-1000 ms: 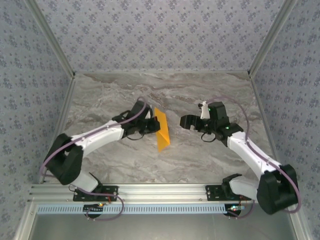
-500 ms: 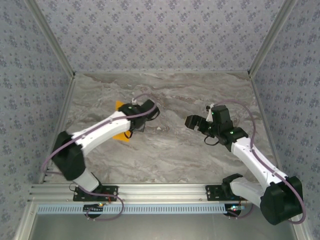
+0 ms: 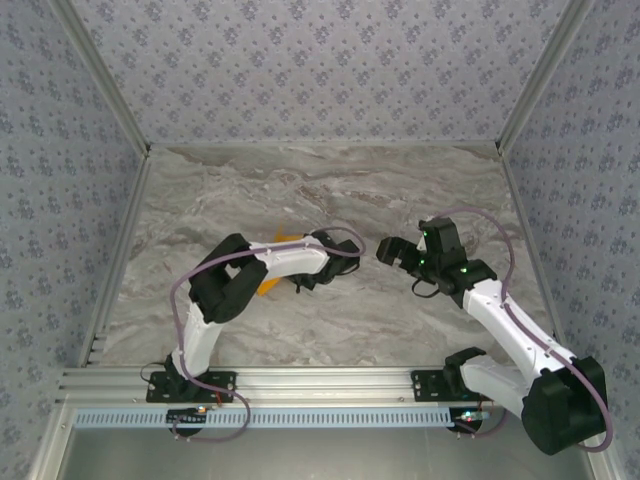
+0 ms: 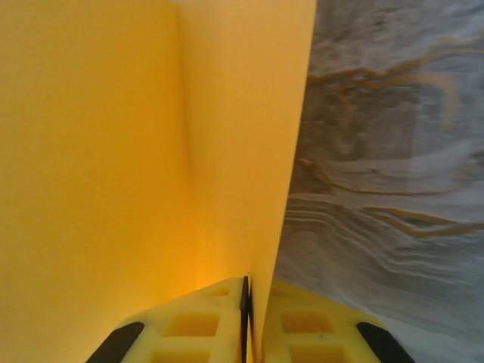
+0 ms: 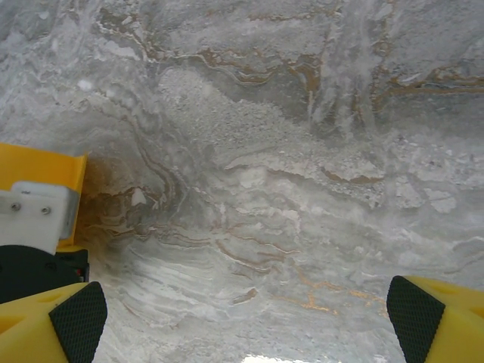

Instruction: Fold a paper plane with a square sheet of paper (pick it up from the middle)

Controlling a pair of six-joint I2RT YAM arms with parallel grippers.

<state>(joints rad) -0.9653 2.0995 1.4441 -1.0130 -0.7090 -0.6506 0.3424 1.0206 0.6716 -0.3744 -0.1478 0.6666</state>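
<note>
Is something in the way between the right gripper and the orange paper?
Yes. The left arm reaches across between the open right gripper and the orange paper. Its forearm covers most of the paper in the top view. The left gripper is pinched shut on the folded paper.

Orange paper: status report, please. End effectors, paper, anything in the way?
Left end effector shut on the orange paper, creased. Right end effector open, holding nothing, over the marble table. Left arm in the way between the right end effector and the paper.

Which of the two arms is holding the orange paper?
The left end effector, pinched shut on the paper; the right end effector gapes open, holding nothing.
</note>
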